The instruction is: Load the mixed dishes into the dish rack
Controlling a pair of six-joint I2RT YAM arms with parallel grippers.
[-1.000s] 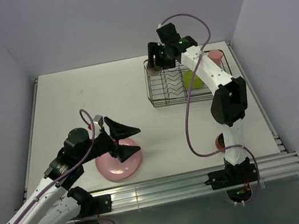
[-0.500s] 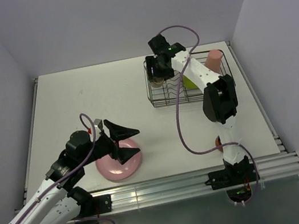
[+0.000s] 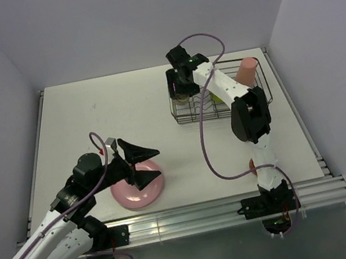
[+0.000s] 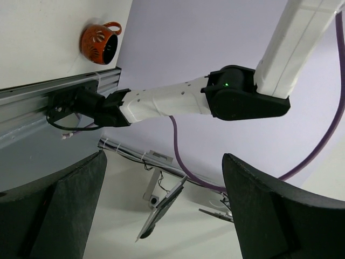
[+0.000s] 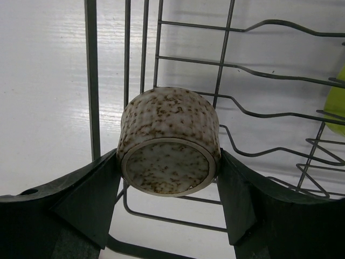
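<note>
1. While clamped on the small speckled beige cup (image 5: 170,135), the right gripper (image 5: 168,183) has one finger pressed to each side of it. It sits over the left end of the dish rack (image 3: 211,117).
2. Change, right arm: since a second ago the forearm has swung left and its elbow has drawn in. This has uncovered more of the tall salmon-pink tumbler (image 3: 247,69) at the rack's far right corner. The grip is unchanged.
3. Left gripper (image 3: 144,164): jaws spread wide, holding nothing, poised above the big round pink plate (image 3: 131,197). It has shifted slightly toward the near left; the spread is as before.
4. Cup: beige glaze with dense brown speckles and a short round body, one flat speckled face turned to the wrist camera. Whether it touches the wires cannot be told.
5. Rack: black wire, wavy prongs, on the far right of the white table (image 3: 90,117).
6. Small rounded-square bowl (image 3: 218,94): yellow-green outside, inside the rack, right of the cup.
7. Plate: flat on the table, near left.
8. Orange handled mug (image 4: 99,43): pale petal marks, near the table's front edge by the right arm's base.
</note>
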